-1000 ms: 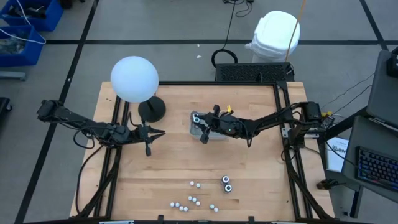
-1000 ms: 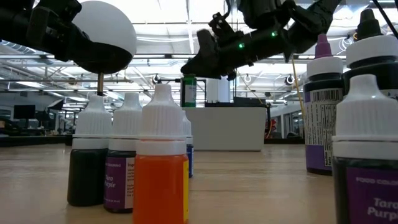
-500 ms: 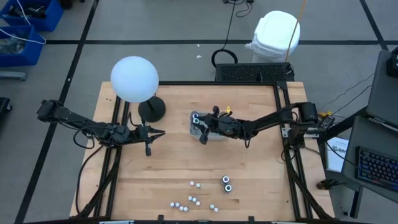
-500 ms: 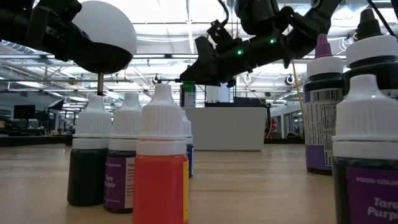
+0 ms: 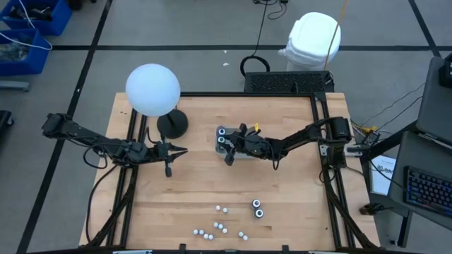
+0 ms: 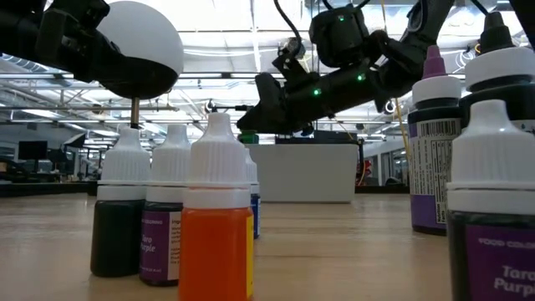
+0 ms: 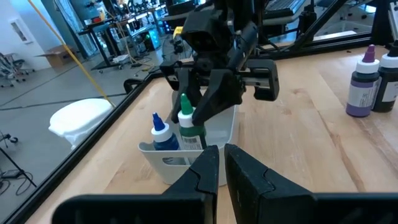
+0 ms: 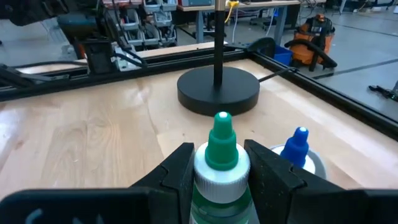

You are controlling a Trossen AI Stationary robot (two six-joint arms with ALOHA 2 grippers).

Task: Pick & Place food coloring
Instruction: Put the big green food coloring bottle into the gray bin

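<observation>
My right gripper [image 5: 229, 144] hovers over the grey tray [image 5: 245, 154] at mid-table, shut on a green-tipped food coloring bottle [image 8: 221, 146]. A blue-tipped bottle [image 8: 298, 147] stands in the tray beside it. The left wrist view shows both bottles [image 7: 186, 124] inside the tray [image 7: 177, 160]. More food coloring bottles stand loose near the table's front edge: small white-capped ones [image 5: 219, 227] and two bigger dark ones [image 5: 258, 209]. At the table's left, my left gripper [image 5: 180, 149] waits shut, holding nothing and pointing toward the tray. My right gripper pinches the green-tipped bottle at its white ribbed cap [image 8: 219, 169], one finger on either side. The fingers come nearly level from the table's right side. The bottle stands upright, tip up, its lower end behind the tray's wall [image 7: 186, 152]; I cannot tell whether it rests on the tray floor.
A lamp with a white globe [image 5: 152, 89] and a round black base [image 5: 172, 125] stands at the far left of the tray. In the low view the loose bottles [image 6: 216, 217] crowd the foreground. Bare wood lies between the tray and the front bottles.
My right gripper has gone down toward the tray with the green-tipped bottle, which has stayed upright in the hold. My left arm has kept still.
</observation>
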